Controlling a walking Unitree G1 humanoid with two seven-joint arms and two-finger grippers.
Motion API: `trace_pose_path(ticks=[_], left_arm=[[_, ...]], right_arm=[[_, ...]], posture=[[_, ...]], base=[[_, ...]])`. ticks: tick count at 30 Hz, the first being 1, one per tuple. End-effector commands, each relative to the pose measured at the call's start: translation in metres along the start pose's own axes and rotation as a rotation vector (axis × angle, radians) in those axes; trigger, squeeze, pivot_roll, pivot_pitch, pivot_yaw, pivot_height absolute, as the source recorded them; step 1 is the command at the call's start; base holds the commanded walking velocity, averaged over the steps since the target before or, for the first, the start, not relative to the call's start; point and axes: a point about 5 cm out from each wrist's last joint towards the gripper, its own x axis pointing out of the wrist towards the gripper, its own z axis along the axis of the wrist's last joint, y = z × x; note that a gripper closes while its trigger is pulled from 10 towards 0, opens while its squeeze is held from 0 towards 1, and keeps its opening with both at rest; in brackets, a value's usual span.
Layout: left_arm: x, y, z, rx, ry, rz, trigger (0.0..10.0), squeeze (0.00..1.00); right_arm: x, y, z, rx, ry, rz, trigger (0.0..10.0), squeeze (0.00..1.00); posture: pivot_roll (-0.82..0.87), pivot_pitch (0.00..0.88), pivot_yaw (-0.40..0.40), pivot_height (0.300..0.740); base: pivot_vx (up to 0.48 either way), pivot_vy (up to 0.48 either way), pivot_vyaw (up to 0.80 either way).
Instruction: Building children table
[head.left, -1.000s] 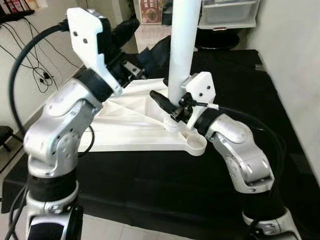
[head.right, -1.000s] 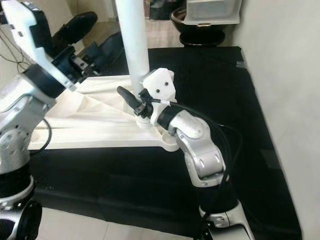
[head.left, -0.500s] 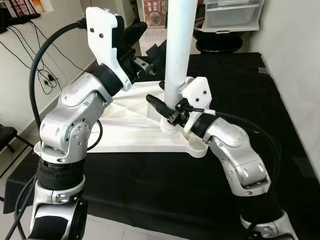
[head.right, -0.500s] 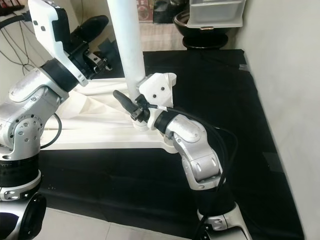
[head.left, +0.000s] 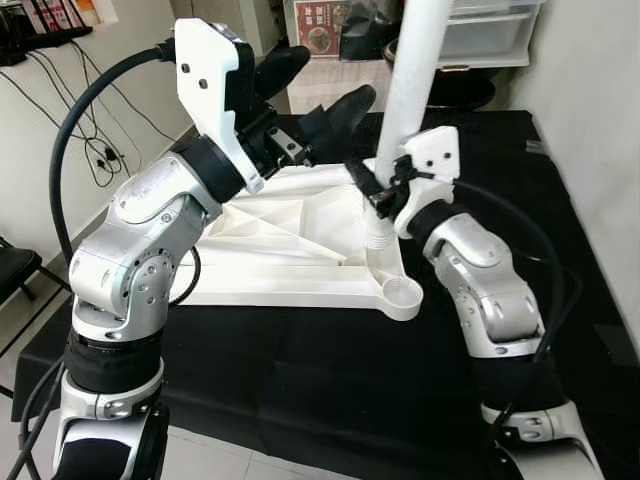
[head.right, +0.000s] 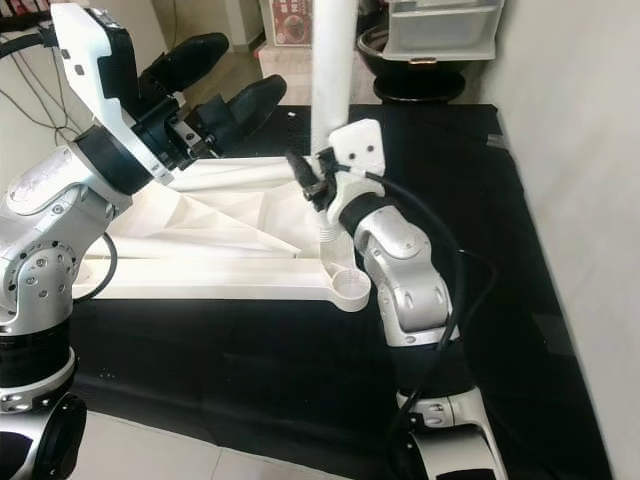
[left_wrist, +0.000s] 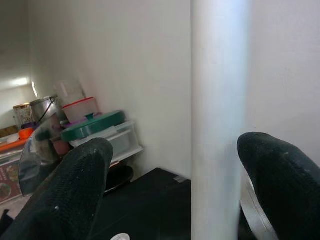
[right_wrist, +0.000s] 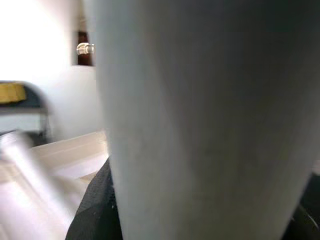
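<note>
One white tabletop (head.left: 290, 250), two white legs (head.left: 415, 70) — two grippers, left gripper (head.left: 315, 90), right gripper (head.left: 375, 190)

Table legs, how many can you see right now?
2: a white table leg is held in the air near the upturned tabletop's corner, with the right gripper closed around its base, and another lies on the tabletop. Others may be out of frame.

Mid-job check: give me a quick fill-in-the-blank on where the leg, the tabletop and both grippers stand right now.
The right gripper is shut on the white ____.
The tabletop lies on a ____ cloth.
The left gripper, above the tabletop, has its fingers ____.
The leg is held above the tabletop's ____ corner socket.

Missing words: leg; black; open; right
</note>
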Motion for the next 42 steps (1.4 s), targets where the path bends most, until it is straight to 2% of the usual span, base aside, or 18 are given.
trace_pose_path(ticks=[1, 2, 3, 4, 6, 11, 17, 18, 21, 30, 38, 39, 42], left_arm=[[0.002, 0.002, 0.0, 0.017, 0.008, 0.001, 10.0, 0.0], [0.002, 0.002, 0.0, 0.017, 0.008, 0.001, 10.0, 0.0], [0.003, 0.001, -0.003, 0.014, 0.015, -0.01, 10.0, 0.0], [0.003, 0.001, -0.003, 0.014, 0.015, -0.01, 10.0, 0.0], [0.007, -0.001, -0.011, 0.005, 0.031, -0.035, 10.0, 0.0], [0.02, -0.002, -0.02, 0.005, 0.046, -0.062, 10.0, 0.0], [0.026, 0.0, -0.023, 0.032, 0.054, -0.051, 10.0, 0.0], [0.027, 0.0, -0.024, 0.045, 0.056, -0.053, 0.0, 0.0], [0.025, -0.004, -0.024, 0.059, 0.053, -0.077, 0.0, 0.0], [0.025, -0.004, -0.022, 0.075, 0.031, -0.096, 0.0, 0.0], [0.025, 0.0, -0.021, 0.076, 0.017, -0.082, 0.0, 0.0], [0.023, 0.001, -0.019, 0.05, 0.013, -0.097, 0.0, 0.0], [0.016, 0.002, -0.016, -0.019, 0.015, -0.177, 0.0, 0.0]], right_arm=[[0.001, 0.016, 0.015, -0.129, -0.073, 0.099, 10.0, 0.0], [0.001, 0.016, 0.015, -0.129, -0.073, 0.099, 10.0, 0.0], [0.001, 0.022, 0.016, -0.193, -0.073, 0.134, 10.0, 0.0], [0.001, 0.022, 0.016, -0.193, -0.073, 0.134, 10.0, 0.0], [0.001, 0.029, 0.016, -0.252, -0.074, 0.177, 10.0, 0.0], [0.0, 0.036, 0.015, -0.291, -0.066, 0.221, 10.0, 0.0], [-0.001, 0.035, 0.013, -0.304, -0.043, 0.224, 10.0, 0.0], [-0.001, 0.033, 0.01, -0.304, -0.025, 0.218, 10.0, 0.0], [-0.002, 0.029, 0.004, -0.306, 0.012, 0.203, 10.0, 0.0], [-0.001, 0.029, 0.002, -0.289, 0.016, 0.209, 10.0, 0.0], [0.002, 0.025, 0.001, -0.233, 0.03, 0.162, 10.0, 0.0], [0.002, 0.024, -0.001, -0.187, 0.035, 0.177, 10.0, 1.0], [0.0, 0.019, -0.006, -0.104, 0.038, 0.203, 10.0, 1.0]], posture=[[0.03, 0.038, 0.088, 0.74], [0.03, 0.038, 0.088, 0.74], [0.03, 0.039, 0.091, 0.74], [0.03, 0.039, 0.091, 0.74], [0.02, 0.037, 0.101, 0.74], [0.0, 0.033, 0.11, 0.74], [0.0, 0.032, 0.112, 0.74], [0.0, 0.029, 0.111, 0.74], [0.0, 0.029, 0.111, 0.74], [0.01, 0.026, 0.099, 0.74], [0.01, 0.026, 0.093, 0.74], [0.01, 0.027, 0.092, 0.74], [0.01, 0.026, 0.089, 0.74]], base=[[0.0, 0.0, 0.0], [0.0, 0.0, 0.0], [0.0, 0.0, 0.0], [0.0, 0.0, 0.0], [0.0, 0.0, 0.0], [0.0, 0.0, 0.0], [0.0, 0.0, 0.0], [0.0, 0.0, 0.0], [0.0, 0.0, 0.0], [0.0, 0.0, 0.0], [0.0, 0.0, 0.0], [0.0, 0.0, 0.0], [0.0, 0.0, 0.0]])
